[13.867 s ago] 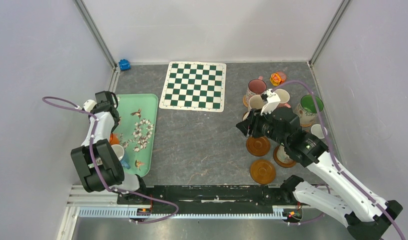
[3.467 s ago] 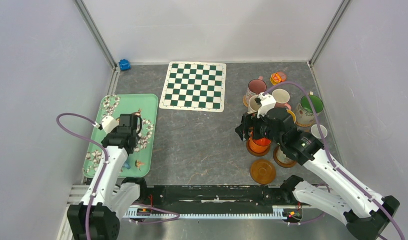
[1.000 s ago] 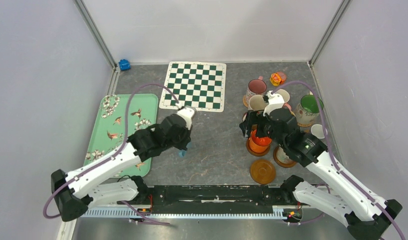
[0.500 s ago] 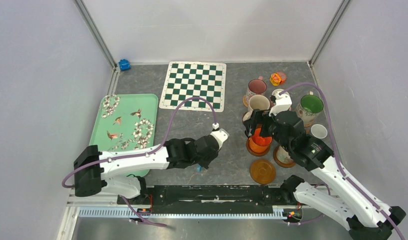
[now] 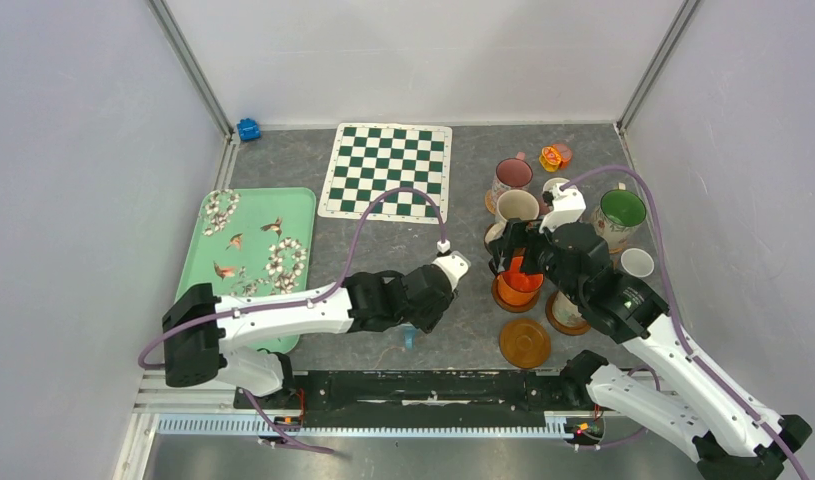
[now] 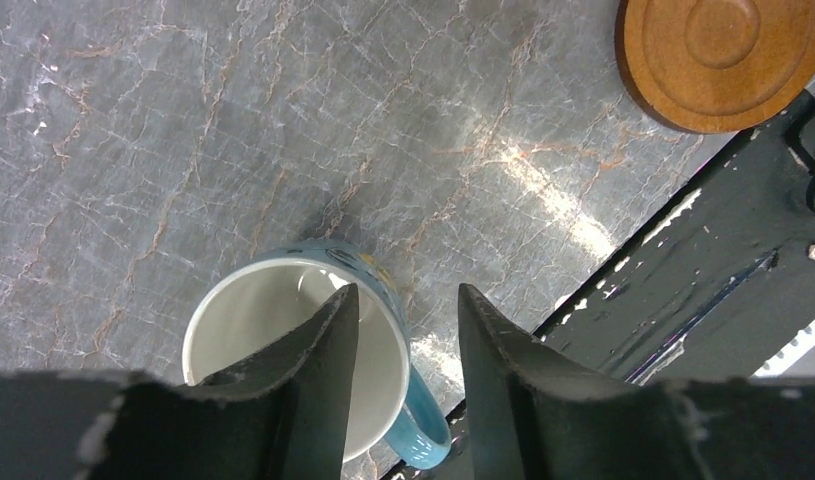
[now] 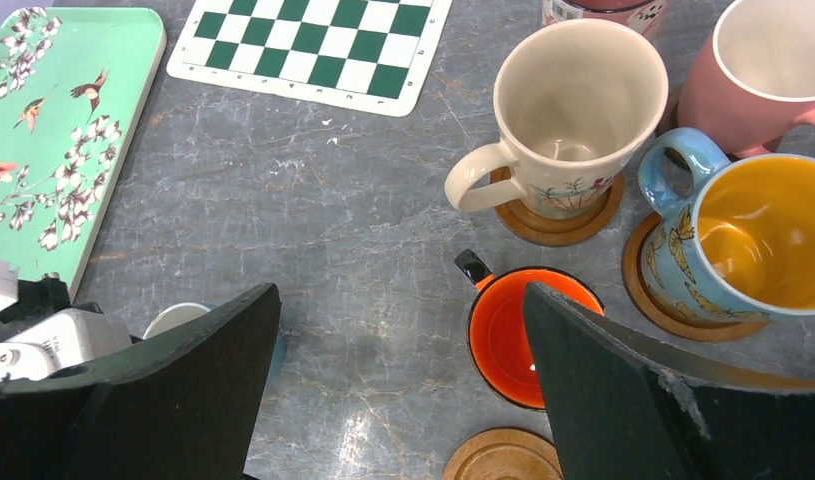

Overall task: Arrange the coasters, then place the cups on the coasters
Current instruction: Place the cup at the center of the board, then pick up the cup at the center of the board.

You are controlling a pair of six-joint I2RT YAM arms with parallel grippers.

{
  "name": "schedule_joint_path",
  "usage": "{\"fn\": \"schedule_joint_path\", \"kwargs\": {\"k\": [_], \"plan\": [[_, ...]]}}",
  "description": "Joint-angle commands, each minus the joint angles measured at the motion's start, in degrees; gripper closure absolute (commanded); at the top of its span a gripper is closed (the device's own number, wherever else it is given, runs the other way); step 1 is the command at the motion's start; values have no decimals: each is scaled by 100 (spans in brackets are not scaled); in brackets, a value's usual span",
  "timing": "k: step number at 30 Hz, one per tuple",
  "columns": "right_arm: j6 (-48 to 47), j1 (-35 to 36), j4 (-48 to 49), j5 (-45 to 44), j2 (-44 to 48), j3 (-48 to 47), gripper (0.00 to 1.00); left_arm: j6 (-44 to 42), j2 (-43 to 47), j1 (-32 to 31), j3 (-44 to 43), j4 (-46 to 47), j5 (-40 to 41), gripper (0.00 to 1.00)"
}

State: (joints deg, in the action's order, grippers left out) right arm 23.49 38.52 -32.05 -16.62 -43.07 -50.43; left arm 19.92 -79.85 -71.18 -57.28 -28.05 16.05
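Observation:
The blue-handled cup (image 6: 273, 340) stands upright on the bare table by the front rail, its handle (image 5: 410, 338) showing in the top view. My left gripper (image 6: 405, 292) is open over its rim, one finger inside and the other outside, clear of the wall. An empty brown coaster (image 6: 723, 55) lies to its right (image 5: 524, 342). My right gripper (image 7: 400, 295) hangs wide open above the orange cup (image 7: 518, 335), which sits on a coaster (image 5: 503, 298). A cream cup (image 7: 573, 110) and a yellow-lined cup (image 7: 763, 235) stand on coasters behind it.
A pink cup (image 7: 773, 60), a green-lined cup (image 5: 621, 212), a small white cup (image 5: 637, 263) and a patterned cup (image 5: 511, 175) crowd the right side. The mint tray (image 5: 248, 250) lies left, the chequered mat (image 5: 388, 170) at the back. A black rail (image 5: 423, 385) borders the front.
My left arm swung from the tray across to the front middle carrying the blue-handled cup, and its jaws have parted around the rim. The right gripper has closed and reopened, and the orange cup has gone from the tray to a coaster beneath it.

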Motion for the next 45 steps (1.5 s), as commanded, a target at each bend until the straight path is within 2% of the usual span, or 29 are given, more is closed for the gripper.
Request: {"fn": "schedule_joint_path", "kwargs": {"k": [1, 7, 14, 18, 23, 27, 34, 45], "plan": [[24, 24, -60, -51, 16, -115, 7, 88, 104, 10, -324, 161, 117, 48], [162, 24, -134, 251, -217, -120, 13, 153, 412, 532, -620, -221, 37, 27], [404, 24, 53, 929, -527, 121, 21, -159, 1083, 1672, -489, -442, -236, 14], [595, 99, 192, 1288, -784, 395, 27, -504, 1463, 2151, -287, -628, 56, 8], [882, 520, 442, 1290, -1061, 526, 30, -1001, 1958, 2552, 111, -754, 767, 4], [1081, 981, 654, 1087, -1370, 503, 31, -1307, 2404, 2609, 516, -632, 1302, 2], [1276, 1647, 998, 938, -2073, 293, 39, -1457, 2923, 2609, 777, -662, 1197, 0], [1528, 2221, 1018, 655, -2823, -61, 42, -1526, 2862, 2609, 868, -800, 1066, 0]]}}
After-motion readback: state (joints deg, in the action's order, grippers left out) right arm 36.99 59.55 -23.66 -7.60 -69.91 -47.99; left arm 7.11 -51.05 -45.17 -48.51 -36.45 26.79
